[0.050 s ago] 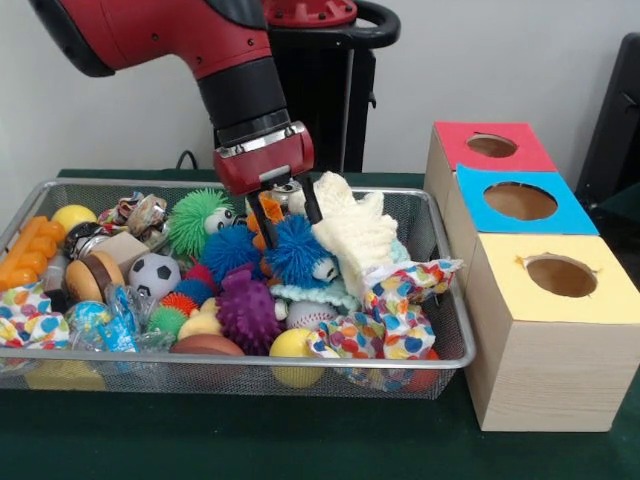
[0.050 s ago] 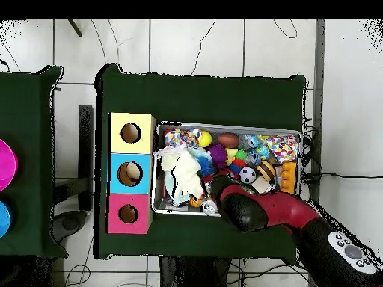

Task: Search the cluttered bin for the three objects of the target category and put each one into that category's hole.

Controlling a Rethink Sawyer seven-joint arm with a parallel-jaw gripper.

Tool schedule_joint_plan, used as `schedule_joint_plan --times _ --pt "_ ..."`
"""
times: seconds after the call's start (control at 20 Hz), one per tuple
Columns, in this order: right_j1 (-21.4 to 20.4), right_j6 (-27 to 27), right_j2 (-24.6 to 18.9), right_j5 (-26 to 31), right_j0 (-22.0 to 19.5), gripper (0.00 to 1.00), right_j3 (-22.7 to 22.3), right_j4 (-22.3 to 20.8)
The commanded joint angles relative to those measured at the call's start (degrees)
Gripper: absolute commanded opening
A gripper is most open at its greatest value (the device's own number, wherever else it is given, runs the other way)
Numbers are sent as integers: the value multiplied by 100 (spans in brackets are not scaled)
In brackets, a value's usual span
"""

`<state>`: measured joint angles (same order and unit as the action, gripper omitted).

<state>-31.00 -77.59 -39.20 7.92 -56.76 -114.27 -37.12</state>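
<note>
My black two-fingered gripper hangs low in the silver wire-mesh bin, its fingers spread apart and straddling the top of a fuzzy blue ball with a small white face; whether the fingers actually press it I cannot tell. Around it the heap is dense: a spiky purple rubber ball in front, a shaggy green ball to one side, a smooth black-and-white miniature soccer ball, a stitched white baseball and a cream knitted cloth draped just beside my fingers. Crumpled polka-dot fabric spills over the bin's rim toward the pale wooden boxes, each with a round hole in a coloured lid: yellow, blue, red. The boxes stand close alongside the bin. Green cloth table lies bare in front.
</note>
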Motion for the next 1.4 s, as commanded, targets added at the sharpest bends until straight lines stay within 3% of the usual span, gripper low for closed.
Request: schedule_joint_plan --times 0.05,0.1,0.55,0.75,0.85,1.1,1.4 --pt "-301 -311 149 495 509 100 559 -63" --pt "-339 -596 980 296 1087 100 928 -372" --pt "-394 -742 2010 -281 1731 100 1142 -503" --pt "-474 -384 1921 -263 1590 100 1191 -624" --pt "-524 -391 2098 -271 1737 100 1371 -715" --pt "-553 -187 1720 -129 1377 100 1371 -732" --pt "-523 -461 1888 -228 1508 100 1413 -640"
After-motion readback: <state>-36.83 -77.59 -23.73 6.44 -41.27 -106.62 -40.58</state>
